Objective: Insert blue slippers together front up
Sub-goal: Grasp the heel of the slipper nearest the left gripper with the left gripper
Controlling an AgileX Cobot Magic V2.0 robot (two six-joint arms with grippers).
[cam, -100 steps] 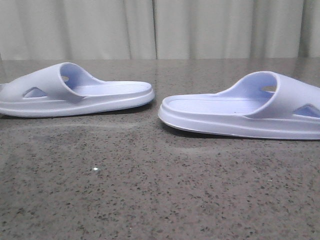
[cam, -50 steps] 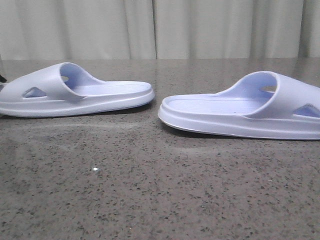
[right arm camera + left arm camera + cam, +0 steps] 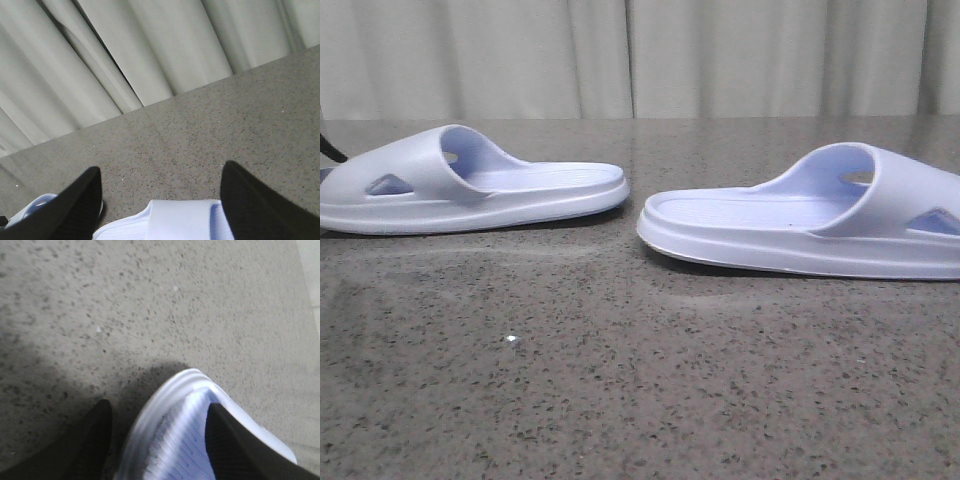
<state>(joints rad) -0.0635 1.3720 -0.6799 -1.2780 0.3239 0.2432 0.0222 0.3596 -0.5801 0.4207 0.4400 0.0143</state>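
Observation:
Two blue slippers lie on the grey speckled table, heels toward each other. The left slipper [image 3: 470, 185] has its strap at the left, the right slipper [image 3: 800, 220] at the right. My left gripper [image 3: 157, 407] is open and straddles the side rim at a rounded end of the left slipper [image 3: 175, 440]: one finger [image 3: 95, 440] is outside on the table, the other [image 3: 230, 445] over the ribbed footbed. Only a dark bit of it [image 3: 330, 148] shows in the front view. My right gripper [image 3: 160, 170] is open above the right slipper's strap [image 3: 180, 220].
The table [image 3: 640, 380] runs back to a pale pleated curtain [image 3: 640, 60]. In the right wrist view a pale edge of the other slipper [image 3: 30, 212] shows beside one finger [image 3: 75, 205].
A dark part of my left gripper has come into the front view at the left edge, behind the left slipper. The slippers have not visibly moved.

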